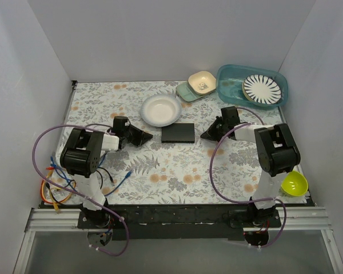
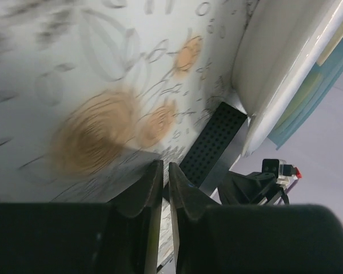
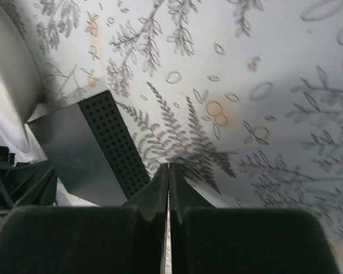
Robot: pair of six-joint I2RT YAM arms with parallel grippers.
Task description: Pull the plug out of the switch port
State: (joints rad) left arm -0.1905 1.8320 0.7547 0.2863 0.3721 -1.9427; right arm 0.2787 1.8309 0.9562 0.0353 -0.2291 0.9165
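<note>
The switch is a flat black box lying on the floral cloth in front of the white bowl. Its perforated short sides show in the left wrist view and the right wrist view. I see no plug or cable on it, and its sockets are hidden. My left gripper is shut and empty just left of the switch, tips low over the cloth. My right gripper is shut and empty just right of it. A loose blue cable lies at the left.
A white bowl stands right behind the switch. A green dish and cream bowl and a teal tub with a striped plate are at the back right. A yellow-green bowl sits front right. Orange and blue cables lie front left.
</note>
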